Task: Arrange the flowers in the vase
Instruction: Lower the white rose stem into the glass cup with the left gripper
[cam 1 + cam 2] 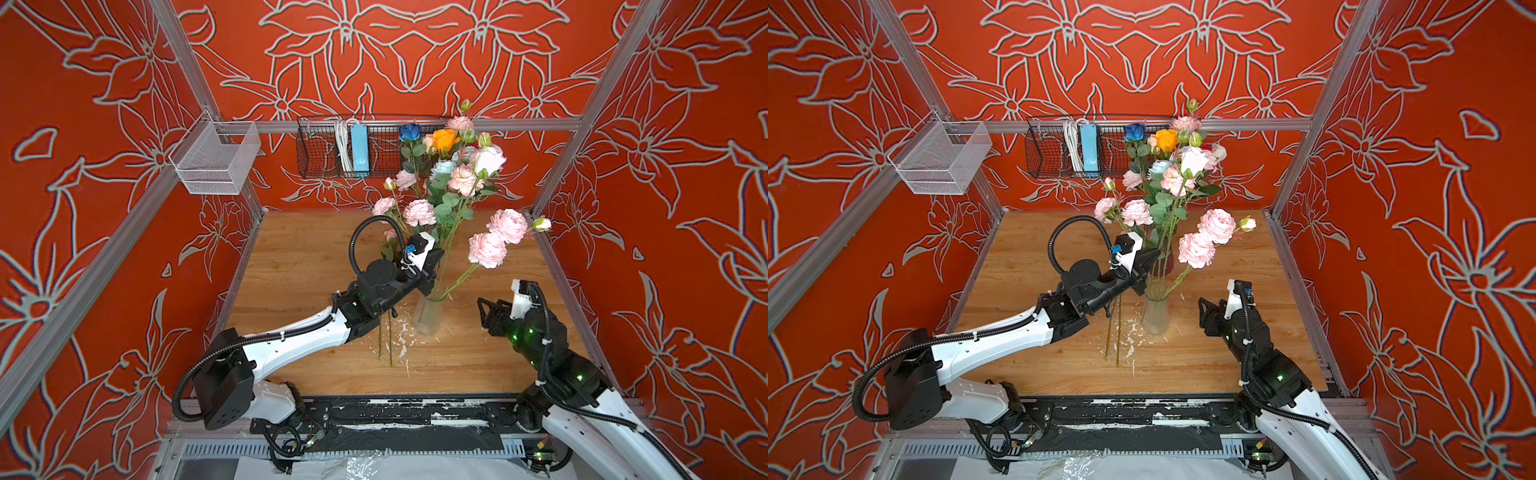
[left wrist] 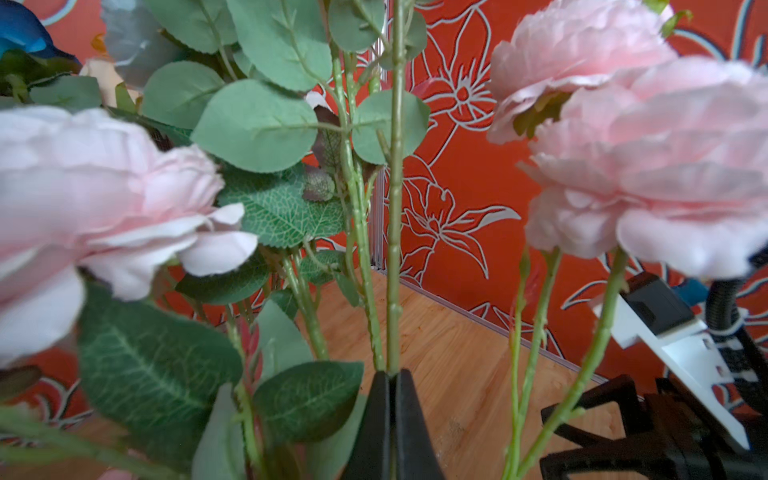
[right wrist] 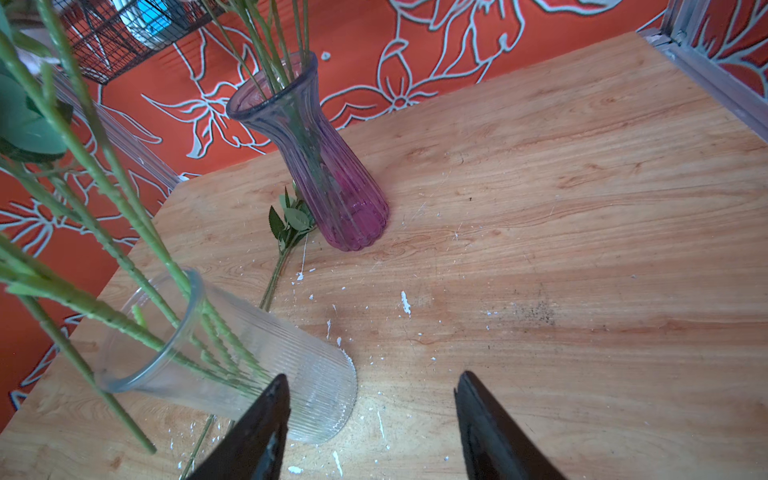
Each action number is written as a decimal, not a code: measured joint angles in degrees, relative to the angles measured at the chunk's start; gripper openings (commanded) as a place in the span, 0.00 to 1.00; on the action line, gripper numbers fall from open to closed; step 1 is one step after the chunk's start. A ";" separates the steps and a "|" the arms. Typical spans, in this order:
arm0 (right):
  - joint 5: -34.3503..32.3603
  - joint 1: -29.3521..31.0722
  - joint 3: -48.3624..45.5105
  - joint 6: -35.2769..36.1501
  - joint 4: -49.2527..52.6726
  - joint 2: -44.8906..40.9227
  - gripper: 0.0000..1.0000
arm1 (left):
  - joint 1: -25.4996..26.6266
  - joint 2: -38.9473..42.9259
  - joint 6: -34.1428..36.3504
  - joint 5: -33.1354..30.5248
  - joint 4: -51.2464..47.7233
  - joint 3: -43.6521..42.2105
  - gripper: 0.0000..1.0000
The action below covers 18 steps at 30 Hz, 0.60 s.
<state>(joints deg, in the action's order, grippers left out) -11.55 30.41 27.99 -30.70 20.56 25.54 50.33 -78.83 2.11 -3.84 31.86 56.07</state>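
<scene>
At the middle of the wooden table point(image 1: 299, 257), a clear ribbed vase point(image 1: 430, 313) stands with several green stems in it. Two pink blooms point(image 1: 507, 225) lean out of it toward the right in both top views. Just behind it stands a purple vase point(image 3: 328, 174), also holding stems, and above the pair rises a tall bunch: a blue rose point(image 1: 410, 132), an orange rose point(image 1: 444, 139), a white rose point(image 1: 488, 160) and more pink heads. The left gripper point(image 2: 390, 374) sits among these stems close above the clear vase's mouth, its jaws pressed together on one upright green stem point(image 2: 394, 232). Which vase that stem's foot is in I cannot tell. The right gripper point(image 3: 374, 376) hangs just beside the clear vase, jaws well apart with nothing between them. The task looks mostly done, since nearly all the flowers stand in glass. What is left, by my reading, is little — two loose stems point(image 1: 390, 349) lie flat on the table beside the clear vase, leaves near the purple vase's foot, not yet in either vase — and the held stem wants seating and letting go.
</scene>
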 measured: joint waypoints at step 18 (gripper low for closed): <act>3.13 -0.33 0.24 -0.04 -2.97 6.29 0.65 | 1.11 7.43 -2.27 -3.15 -6.58 -5.60 0.12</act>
<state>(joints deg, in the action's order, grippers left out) -8.43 30.09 28.23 -30.74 17.58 31.83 51.44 -71.40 -0.16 -6.98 25.28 50.48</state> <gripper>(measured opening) 0.651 0.106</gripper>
